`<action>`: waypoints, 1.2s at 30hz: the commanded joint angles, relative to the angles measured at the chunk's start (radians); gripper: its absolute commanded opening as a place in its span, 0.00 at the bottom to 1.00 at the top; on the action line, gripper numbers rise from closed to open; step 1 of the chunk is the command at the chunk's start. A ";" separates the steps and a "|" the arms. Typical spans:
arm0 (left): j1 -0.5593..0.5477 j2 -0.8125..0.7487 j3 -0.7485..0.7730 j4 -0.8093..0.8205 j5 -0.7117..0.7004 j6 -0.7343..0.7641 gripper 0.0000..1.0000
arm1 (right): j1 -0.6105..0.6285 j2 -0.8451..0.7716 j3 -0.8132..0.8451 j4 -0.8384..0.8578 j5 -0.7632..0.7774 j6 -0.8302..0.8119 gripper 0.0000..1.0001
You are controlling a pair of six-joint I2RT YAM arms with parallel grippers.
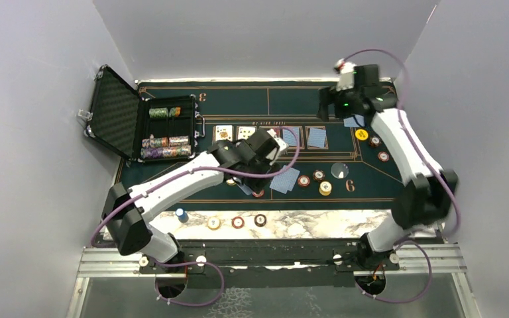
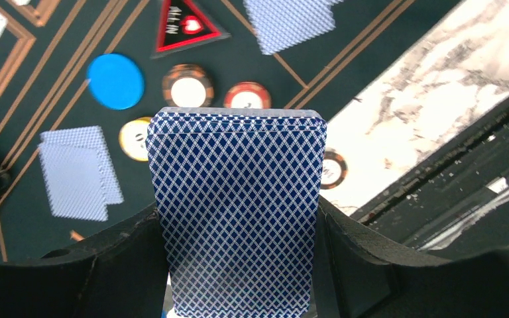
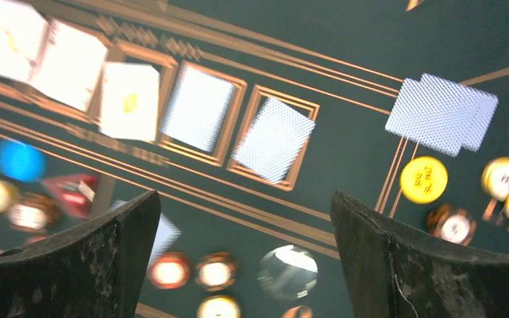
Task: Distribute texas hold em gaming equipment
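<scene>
My left gripper (image 2: 237, 213) is shut on a deck of blue-backed playing cards (image 2: 238, 159), held over the middle of the green mat (image 1: 371, 179). Below it lie a blue disc (image 2: 114, 81), a red triangular marker (image 2: 184, 25), red-brown chips (image 2: 187, 86) and a face-down pair of cards (image 2: 79, 171). My right gripper (image 3: 242, 199) hangs open and empty above the mat's far right (image 1: 328, 105). Under it are another face-down pair (image 3: 441, 112), a yellow disc (image 3: 423, 179), a clear disc (image 3: 287, 270) and the row of board cards (image 3: 199, 114).
The black case (image 1: 116, 112) stands open at the left with chip rows (image 1: 166, 142) inside. Three chips (image 1: 237, 222) sit on the marble strip along the near edge. More chips (image 1: 374, 140) lie at the right of the mat. White walls close in on three sides.
</scene>
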 commanded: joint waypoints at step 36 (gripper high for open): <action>-0.376 0.409 -0.125 0.475 0.057 0.152 0.98 | -0.025 -0.699 0.347 -0.449 0.007 0.421 0.99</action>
